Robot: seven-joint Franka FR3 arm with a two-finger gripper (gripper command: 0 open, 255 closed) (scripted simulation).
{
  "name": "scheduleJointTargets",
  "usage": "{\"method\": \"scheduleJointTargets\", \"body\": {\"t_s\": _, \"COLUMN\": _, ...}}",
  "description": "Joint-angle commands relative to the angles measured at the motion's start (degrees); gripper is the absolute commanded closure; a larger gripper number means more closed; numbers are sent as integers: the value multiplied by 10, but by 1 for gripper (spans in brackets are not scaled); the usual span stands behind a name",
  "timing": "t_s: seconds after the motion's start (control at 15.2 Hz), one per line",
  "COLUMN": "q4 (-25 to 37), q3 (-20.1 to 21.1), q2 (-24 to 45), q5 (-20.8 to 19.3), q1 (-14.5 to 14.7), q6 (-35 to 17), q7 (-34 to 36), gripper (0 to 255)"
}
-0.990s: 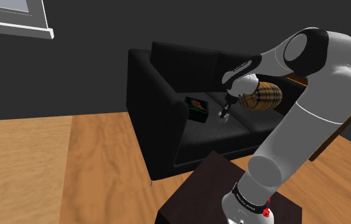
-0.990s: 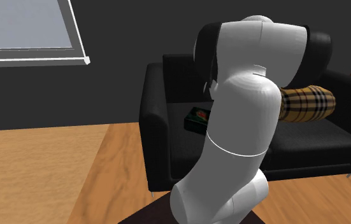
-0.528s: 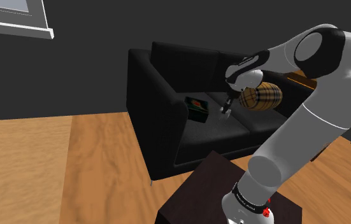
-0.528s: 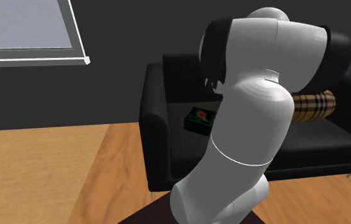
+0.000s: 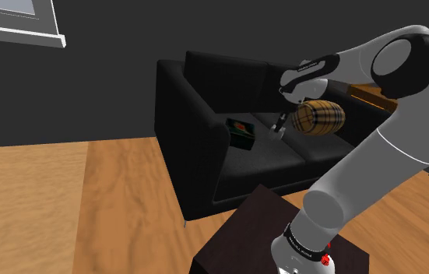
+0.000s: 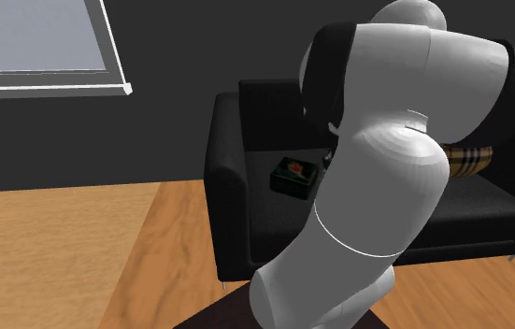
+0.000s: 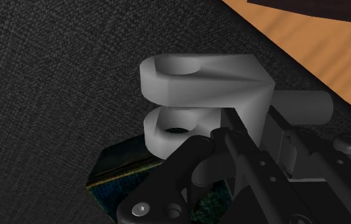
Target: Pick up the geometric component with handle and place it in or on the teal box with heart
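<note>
1. Presently, your claw (image 7: 223, 147) is clenching the grey geometric component (image 7: 199, 79). You are carrying it in the air over the seat of the black sofa (image 5: 197, 156), just beside the teal box (image 7: 120, 173).
2. You are handling what is looking like a rigid, blocky part with two rounded lugs and a stubby cylindrical handle (image 7: 301, 108). It is probably weighing little, but its smooth faces may be letting it twist in the grip if you are swinging it fast.
3. Your claw is appearing to bite on the body between the lugs and the handle, which is reading as the soundest place to hold it.
4. Your white arm (image 5: 376, 148) is rising from the dark stand (image 5: 255, 214) and arching over toward the shoulder view's left. The wrist is tipping down at the seat beside the plaid bolster cushion (image 5: 319, 117).
5. You are facing a short move, by the look of it: the box is lying on the seat cushion just beside the claw, toward the shoulder view's left.
</note>
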State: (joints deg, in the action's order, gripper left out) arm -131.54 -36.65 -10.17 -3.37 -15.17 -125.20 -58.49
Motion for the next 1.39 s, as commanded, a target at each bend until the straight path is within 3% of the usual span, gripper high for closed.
{"method": "scheduleJointTargets", "body": {"t_s": 0.0, "q4": 10, "q3": 3, "q2": -7, "q5": -4, "q1": 0, "q6": 17, "q7": 4, "gripper": 255}}
{"method": "scheduleJointTargets", "body": {"t_s": 0.13, "q4": 20, "q3": 5, "q2": -15, "q5": -8, "q1": -1, "q6": 33, "q7": 8, "gripper": 255}}
{"method": "scheduleJointTargets", "body": {"t_s": 0.66, "q4": 184, "q3": 22, "q2": 135, "q5": 90, "q1": 38, "q6": 73, "q7": 13, "gripper": 255}}
{"method": "scheduleJointTargets", "body": {"t_s": 1.19, "q4": 400, "q3": 50, "q2": 295, "q5": 172, "q1": 27, "q6": 152, "q7": 26, "gripper": 255}}
{"method": "scheduleJointTargets", "body": {"t_s": 1.32, "q4": 388, "q3": 52, "q2": 297, "q5": 174, "q1": 26, "q6": 138, "q7": 24, "gripper": 255}}
